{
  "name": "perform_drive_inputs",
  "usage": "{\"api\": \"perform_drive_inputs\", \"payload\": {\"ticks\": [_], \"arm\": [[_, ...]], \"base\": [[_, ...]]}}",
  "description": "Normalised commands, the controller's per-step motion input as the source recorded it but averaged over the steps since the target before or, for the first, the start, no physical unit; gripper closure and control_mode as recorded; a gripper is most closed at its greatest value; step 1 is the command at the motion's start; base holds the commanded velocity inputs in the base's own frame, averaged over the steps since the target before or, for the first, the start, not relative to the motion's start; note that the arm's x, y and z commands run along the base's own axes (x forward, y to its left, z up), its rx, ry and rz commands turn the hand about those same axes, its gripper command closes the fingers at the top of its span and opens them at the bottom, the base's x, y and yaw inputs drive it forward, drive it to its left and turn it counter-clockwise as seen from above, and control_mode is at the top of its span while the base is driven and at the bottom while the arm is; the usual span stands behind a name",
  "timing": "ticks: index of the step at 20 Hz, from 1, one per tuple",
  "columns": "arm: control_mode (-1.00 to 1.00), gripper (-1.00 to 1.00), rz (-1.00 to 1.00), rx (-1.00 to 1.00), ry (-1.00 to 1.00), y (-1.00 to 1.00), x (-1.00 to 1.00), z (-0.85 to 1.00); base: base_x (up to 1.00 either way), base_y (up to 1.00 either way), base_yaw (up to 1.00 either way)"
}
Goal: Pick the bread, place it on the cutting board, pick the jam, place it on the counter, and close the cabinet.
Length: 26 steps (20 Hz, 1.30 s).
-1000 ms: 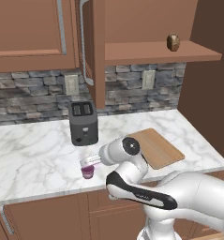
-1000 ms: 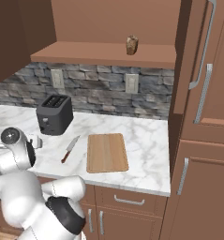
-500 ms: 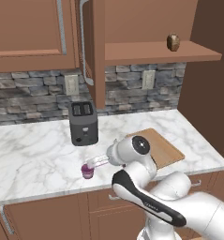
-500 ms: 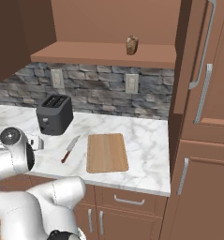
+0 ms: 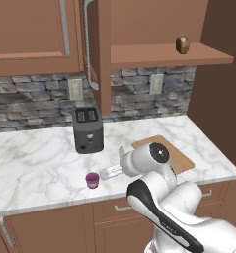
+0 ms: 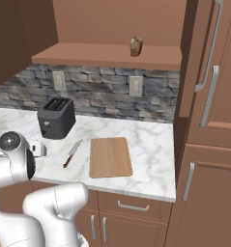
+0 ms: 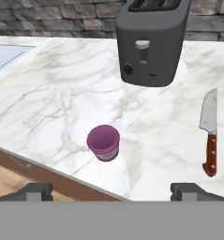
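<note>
- Jam jar (image 7: 103, 142) stands on the marble counter (image 7: 52, 93) near its front edge, ahead of the gripper (image 7: 111, 191) and between the lines of its two fingertips, clear of both.
- Jaws spread wide, nothing held.
- Jar is squat, purple, upright; the left base view shows it (image 5: 92, 180) just beside the gripper's end.
- Toaster (image 7: 151, 40) sits behind the jar; knife (image 7: 209, 133) lies to the right.
- Bread (image 5: 182, 44) is on the open wooden shelf; cutting board (image 6: 110, 156) is bare.
</note>
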Motion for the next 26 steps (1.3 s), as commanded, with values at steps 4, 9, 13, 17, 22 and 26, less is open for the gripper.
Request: {"api": "perform_drive_inputs", "payload": {"ticks": [4,9,13,17,22,26], "arm": [[-1.0,-1.0,0.0,0.0,0.0,-0.31,-0.18,0.11],[-1.0,-1.0,0.0,0.0,0.0,-0.3,-0.15,0.09],[-1.0,-1.0,0.0,0.0,0.0,-0.3,-0.17,0.08],[-1.0,-1.0,0.0,0.0,0.0,-0.35,-0.23,0.09],[-1.0,-1.0,0.0,0.0,0.0,-0.39,-0.26,0.06],[-1.0,-1.0,0.0,0.0,0.0,-0.33,-0.27,0.04]], "base": [[0.0,0.0,0.0],[0.0,0.0,0.0],[0.0,0.0,0.0],[0.0,0.0,0.0],[0.0,0.0,0.0],[0.0,0.0,0.0]]}}
